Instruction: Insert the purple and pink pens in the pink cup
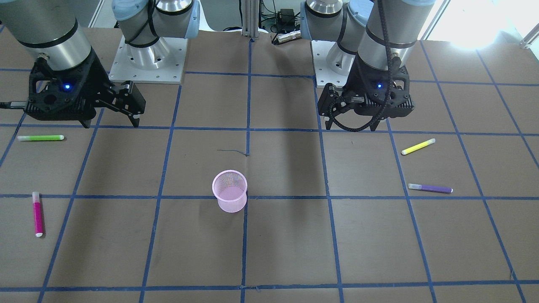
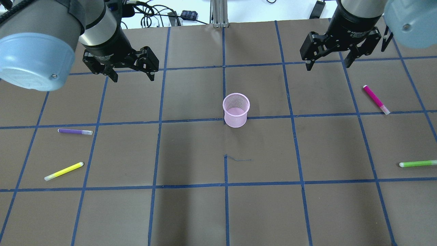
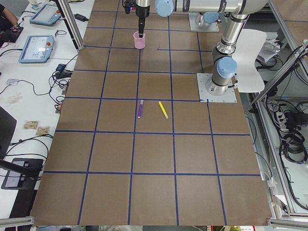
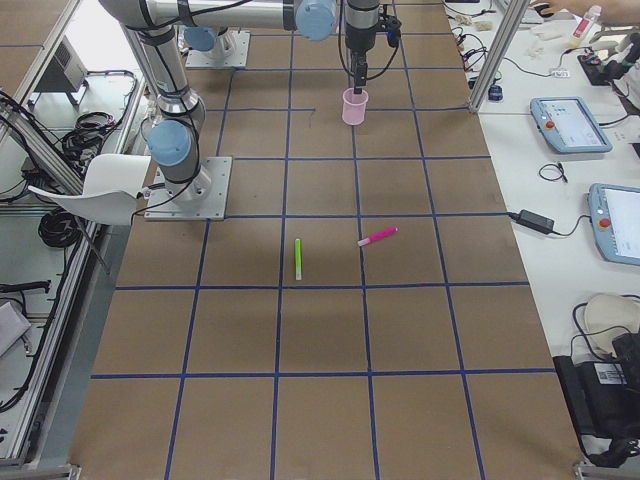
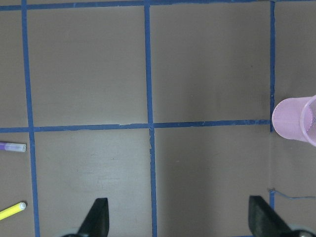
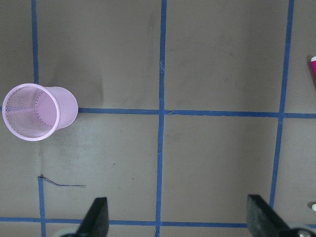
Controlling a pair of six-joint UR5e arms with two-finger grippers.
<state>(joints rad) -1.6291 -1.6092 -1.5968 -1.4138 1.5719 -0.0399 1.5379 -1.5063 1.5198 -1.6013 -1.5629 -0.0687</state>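
The pink mesh cup (image 1: 229, 191) (image 2: 236, 110) stands upright and empty at the table's middle. The purple pen (image 1: 430, 188) (image 2: 75, 131) lies flat on my left side. The pink pen (image 1: 38, 213) (image 2: 376, 99) lies flat on my right side. My left gripper (image 2: 134, 78) (image 1: 351, 126) hangs open and empty above the table, apart from the purple pen. My right gripper (image 2: 327, 66) (image 1: 112, 124) hangs open and empty, apart from the pink pen. The left wrist view shows the cup (image 5: 296, 121) at its right edge, and the right wrist view shows the cup (image 6: 37, 111) at its left.
A yellow pen (image 1: 417, 146) (image 2: 64, 171) lies near the purple pen. A green pen (image 1: 41, 137) (image 2: 418, 163) lies on my right side, well in from the table's edges. The arm base plates (image 1: 147, 59) stand at the robot's side of the table. Blue tape lines grid the brown surface.
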